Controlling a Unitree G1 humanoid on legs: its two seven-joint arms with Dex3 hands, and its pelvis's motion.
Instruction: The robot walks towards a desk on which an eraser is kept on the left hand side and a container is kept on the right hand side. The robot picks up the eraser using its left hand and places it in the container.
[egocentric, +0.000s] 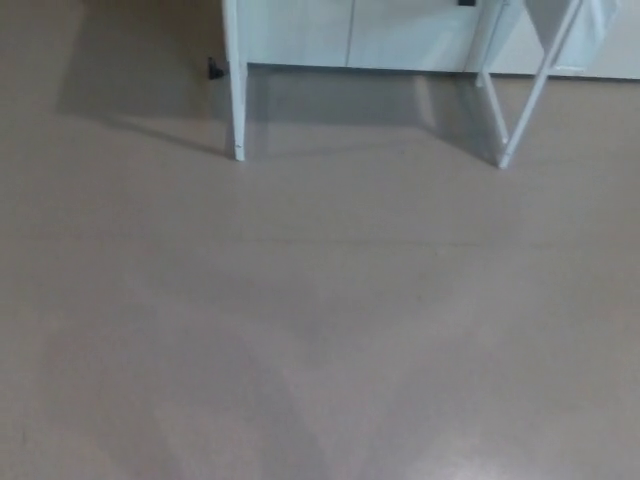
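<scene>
— Where was the eraser?

— Out of sight. Only the desk's white legs showed, the left leg (237, 100) and the right leg (520, 110), far across bare grey floor (320, 330); the top sat above the frame, since the robot stood well back.

— And its hands?

— Neither showed, so I couldn't tell their state.

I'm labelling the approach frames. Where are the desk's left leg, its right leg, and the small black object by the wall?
left leg (237, 100), head view, mid-shaft.
right leg (497, 125), head view, lower shaft.
small black object (214, 68), head view, its centre.
</scene>
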